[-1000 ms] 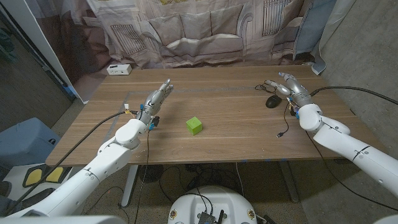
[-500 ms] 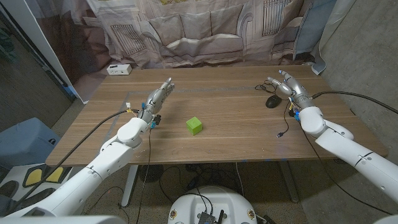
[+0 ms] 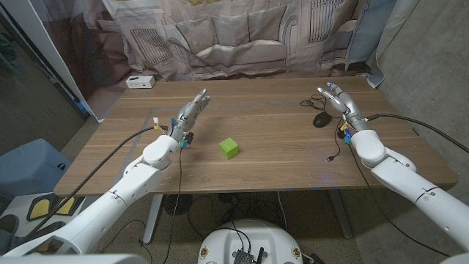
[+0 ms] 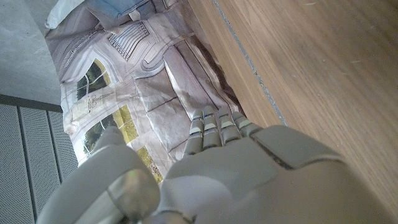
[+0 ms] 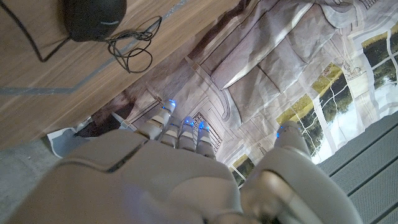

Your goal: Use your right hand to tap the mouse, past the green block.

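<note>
The mouse is a small black rounded oval with a dull, slightly glossy shell; in the right wrist view it reads as a smooth dark dome with a thin black cable bunched in loose loops beside it. It lies on the right half of the table, toward the far edge, well apart from the block. The cable's other run trails toward the near edge and ends in a small plug.

The right hand hangs just beyond and to the right of the mouse, not touching it, its fingers extended and a little apart, holding nothing; small blue lights glow at the fingertips. The left hand is raised over the table's left half, fingers straight and close together, empty.

The block is a bright green cube with crisp edges, near the middle of the table. The table is brown wood with long straight grain and a pale seam line. A printed cloth backdrop with folds hangs behind, and a small white box sits at the far left corner
</note>
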Tool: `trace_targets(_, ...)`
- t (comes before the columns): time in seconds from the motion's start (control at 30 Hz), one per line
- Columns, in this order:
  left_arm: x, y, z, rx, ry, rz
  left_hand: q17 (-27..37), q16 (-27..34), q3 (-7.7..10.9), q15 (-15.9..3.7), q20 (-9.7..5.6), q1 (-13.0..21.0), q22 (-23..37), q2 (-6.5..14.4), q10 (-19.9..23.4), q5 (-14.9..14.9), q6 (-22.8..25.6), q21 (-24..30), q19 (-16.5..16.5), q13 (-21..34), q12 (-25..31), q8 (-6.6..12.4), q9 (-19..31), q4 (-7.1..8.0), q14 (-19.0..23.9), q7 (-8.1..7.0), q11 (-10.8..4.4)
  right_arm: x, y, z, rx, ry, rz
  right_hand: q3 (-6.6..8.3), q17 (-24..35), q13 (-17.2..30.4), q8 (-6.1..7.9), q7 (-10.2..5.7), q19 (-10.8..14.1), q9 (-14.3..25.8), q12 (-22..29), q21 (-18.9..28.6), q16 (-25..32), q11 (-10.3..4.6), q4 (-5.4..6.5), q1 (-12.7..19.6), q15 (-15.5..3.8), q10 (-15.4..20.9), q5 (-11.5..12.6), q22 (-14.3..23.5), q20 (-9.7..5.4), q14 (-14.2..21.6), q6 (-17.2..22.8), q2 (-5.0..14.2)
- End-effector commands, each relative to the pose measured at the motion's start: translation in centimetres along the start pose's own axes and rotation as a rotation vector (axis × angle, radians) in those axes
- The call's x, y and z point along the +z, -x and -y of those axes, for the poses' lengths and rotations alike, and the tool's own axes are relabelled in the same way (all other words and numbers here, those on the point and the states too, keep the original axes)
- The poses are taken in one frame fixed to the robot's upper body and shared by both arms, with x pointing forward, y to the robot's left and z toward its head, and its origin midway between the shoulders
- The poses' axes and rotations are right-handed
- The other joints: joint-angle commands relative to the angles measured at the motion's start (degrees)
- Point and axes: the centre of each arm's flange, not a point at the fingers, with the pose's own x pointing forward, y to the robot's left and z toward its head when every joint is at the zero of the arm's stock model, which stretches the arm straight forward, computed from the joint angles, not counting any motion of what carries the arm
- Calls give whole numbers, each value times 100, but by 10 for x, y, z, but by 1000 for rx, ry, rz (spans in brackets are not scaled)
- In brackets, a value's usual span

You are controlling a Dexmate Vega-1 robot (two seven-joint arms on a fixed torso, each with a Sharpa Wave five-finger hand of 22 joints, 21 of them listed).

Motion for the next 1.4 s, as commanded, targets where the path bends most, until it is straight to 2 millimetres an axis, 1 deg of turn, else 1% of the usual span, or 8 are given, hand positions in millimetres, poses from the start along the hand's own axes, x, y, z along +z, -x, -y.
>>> trace_targets(0.03, -1, 0, -1, -13, -7, -8, 24, 18, 6, 16, 6, 17, 32, 67, 50, -21, 18, 19, 53, 13, 7, -3, 34, -39, 56, 5, -19, 1, 9, -9, 29, -180, 53, -16, 7, 7, 47, 24, 101, 19, 50, 19, 19, 9, 8, 59, 23, 51, 12, 19, 7, 54, 126, -18)
trace_targets(0.2, -1, 1, -2, -9, -9, -1, 24, 17, 6, 16, 10, 17, 31, 68, 50, -21, 16, 17, 55, 13, 5, -5, 34, -44, 62, -1, -1, 4, 8, -11, 24, -238, 76, -25, 10, 8, 57, 32, 160, 20, 52, 18, 20, 32, 15, 54, 44, 100, 10, 18, 13, 94, 192, -24)
trace_targets(0.33, -1, 1, -4, -8, -9, 5, 24, 14, 6, 17, 10, 17, 31, 68, 53, -22, 13, 16, 57, 14, 5, -7, 34, -46, 59, 2, -10, 3, 6, -15, 37, -289, 81, -54, 21, 11, 50, 46, 367, 21, 85, 37, 59, 43, 36, 26, 37, 304, 7, 19, 4, 281, 285, -48)
trace_targets(0.4, -2, 1, -5, -5, -5, 7, 24, 14, 6, 22, 12, 17, 31, 69, 55, -22, 13, 16, 58, 14, 6, -8, 34, -48, 59, 2, -13, 2, 4, -17, 51, -319, 84, -58, 23, 12, 52, 51, 401, 21, 86, 40, 68, 52, 39, 23, 32, 327, 6, 19, -1, 318, 308, -49)
trace_targets(0.67, -7, -2, -6, -3, 7, 8, 24, 14, 5, 30, 11, 16, 31, 69, 56, -22, 9, 14, 61, 14, 4, -11, 34, -54, 68, 8, -18, 1, -1, -31, 83, -415, 104, -71, 28, 13, 54, 66, 417, 21, 77, 24, 56, 80, 46, 9, 56, 345, 4, 19, 9, 321, 351, -62)
trace_targets(0.8, -10, -4, -6, -8, 17, 3, 24, 10, 4, 29, 13, 15, 31, 69, 52, -22, 11, 13, 63, 14, 1, -11, 34, -58, 62, 5, -11, 3, -5, -42, 123, -478, 123, -79, 30, 13, 52, 73, 424, 21, 72, 19, 54, 80, 52, -2, 61, 350, 2, 19, 11, 326, 361, -69)
trace_targets(1.2, -15, -8, -5, -23, 34, -4, 25, 5, 3, 30, 13, 13, 31, 71, 52, -22, 6, 9, 62, 14, -1, -15, 34, -65, 55, 6, -13, 5, -5, -68, 192, -595, 118, -102, 36, 14, 44, 80, 443, 21, 69, 1, 50, 89, 65, -34, 76, 391, -2, 20, 37, 351, 387, -91)
trace_targets(1.4, -19, -6, -4, -27, 65, 0, 25, 5, 3, 31, 12, 12, 31, 73, 52, -22, 10, 8, 62, 15, -2, -14, 35, -69, 59, 0, -13, 4, -5, -76, 242, -623, 128, -115, 39, 15, 43, 87, 455, 21, 60, -10, 46, 88, 73, -51, 77, 398, -3, 20, 45, 363, 414, -102)
